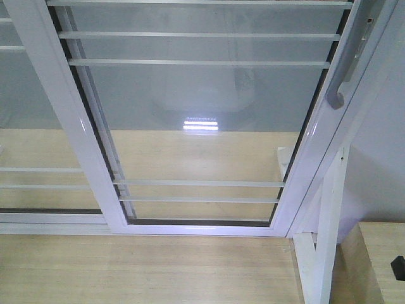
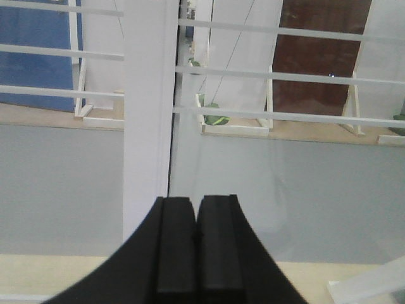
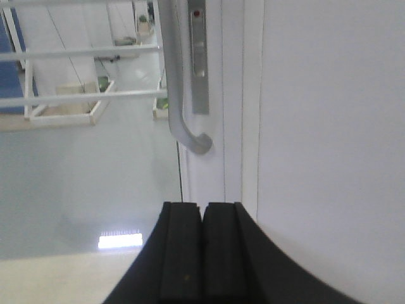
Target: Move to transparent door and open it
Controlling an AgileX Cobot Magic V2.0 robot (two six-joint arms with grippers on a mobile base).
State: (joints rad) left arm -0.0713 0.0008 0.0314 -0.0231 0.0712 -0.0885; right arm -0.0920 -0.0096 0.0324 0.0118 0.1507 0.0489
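Note:
The transparent door fills the front view: clear glass in a white frame with thin white horizontal bars. Its curved grey pull handle runs down the right stile. In the right wrist view the handle hangs just above and slightly left of my right gripper, which is shut and holds nothing. The handle's lower end curls toward the stile. My left gripper is also shut and empty, facing the door's left stile and the glass. Neither gripper appears in the front view.
A second white-framed glass panel overlaps on the left. A white wall stands right of the door. A white post and a wooden surface sit at lower right. Pale wood floor lies in front.

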